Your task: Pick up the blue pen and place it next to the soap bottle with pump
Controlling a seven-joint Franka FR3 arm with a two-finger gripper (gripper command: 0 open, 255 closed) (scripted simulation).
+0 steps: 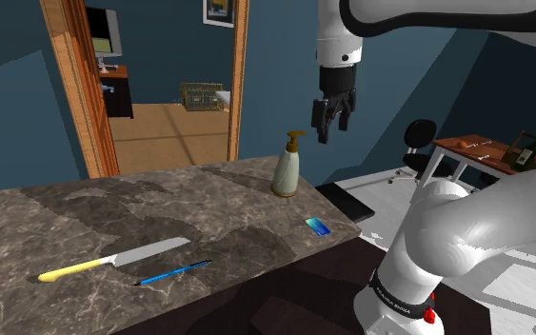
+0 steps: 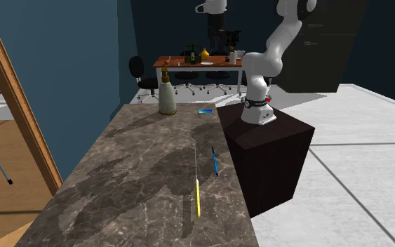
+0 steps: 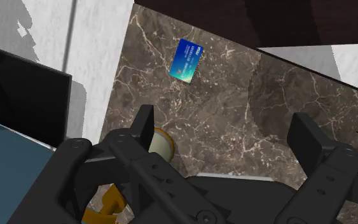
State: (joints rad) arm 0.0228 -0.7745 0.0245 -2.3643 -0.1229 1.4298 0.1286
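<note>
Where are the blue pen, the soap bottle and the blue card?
blue pen [image 1: 172, 272]: shoulder view, middle of its barrel.
soap bottle [image 1: 286, 173]: shoulder view, on its pale body.
blue card [image 3: 185, 61]: wrist view, centre of its face.

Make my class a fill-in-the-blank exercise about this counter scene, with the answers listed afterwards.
The blue pen lies on the counter beside a knife with a ____ handle.
The open gripper hangs above the soap bottle, holding ____.
The small card near the counter's edge is coloured ____.
Answers: yellow; nothing; blue.
</note>
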